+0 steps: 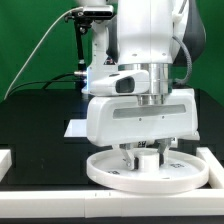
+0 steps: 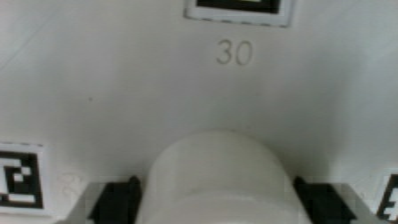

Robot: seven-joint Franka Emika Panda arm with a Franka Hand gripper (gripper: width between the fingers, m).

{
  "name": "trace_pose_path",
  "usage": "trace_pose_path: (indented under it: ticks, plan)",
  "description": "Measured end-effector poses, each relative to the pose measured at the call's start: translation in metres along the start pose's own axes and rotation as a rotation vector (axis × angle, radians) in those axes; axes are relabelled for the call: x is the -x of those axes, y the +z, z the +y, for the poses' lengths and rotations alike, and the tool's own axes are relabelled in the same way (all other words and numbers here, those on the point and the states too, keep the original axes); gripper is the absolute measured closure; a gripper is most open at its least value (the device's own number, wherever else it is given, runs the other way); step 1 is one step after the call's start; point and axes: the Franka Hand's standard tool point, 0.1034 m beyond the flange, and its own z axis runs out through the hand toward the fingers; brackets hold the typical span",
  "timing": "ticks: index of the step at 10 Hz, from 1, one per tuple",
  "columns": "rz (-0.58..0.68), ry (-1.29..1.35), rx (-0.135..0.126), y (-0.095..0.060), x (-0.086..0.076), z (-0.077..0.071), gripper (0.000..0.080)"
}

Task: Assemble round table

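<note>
The white round disc (image 1: 105, 172) of the table lies flat on the black table top, near the front. My gripper (image 1: 147, 156) stands straight over its middle, shut on the short thick white cylinder, which is upright; I cannot tell whether it and the disc touch, or whether it is part of the disc. In the wrist view the cylinder (image 2: 217, 175) fills the space between the two black fingertips (image 2: 119, 200), and the disc's surface (image 2: 107, 90) lies behind it with square tags and the number 30.
A white border rail (image 1: 214, 168) runs along the exterior view's right, touching the disc's edge. Another white rail end (image 1: 5, 160) sits at the exterior view's left. The marker board (image 1: 78, 128) lies behind the gripper. A green backdrop stands at the back.
</note>
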Motion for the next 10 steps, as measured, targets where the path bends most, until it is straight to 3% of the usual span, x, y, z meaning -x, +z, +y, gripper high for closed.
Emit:
trace_pose_path:
  ticks: [2, 7, 10]
  plan:
    - [0.008, 0.011, 0.004, -0.0002, 0.0051, -0.0065, 0.0393]
    - [0.026, 0.028, 0.016, -0.0002, 0.0012, -0.0047, 0.0393]
    - [0.019, 0.029, 0.013, -0.0005, 0.0068, -0.0075, 0.0393]
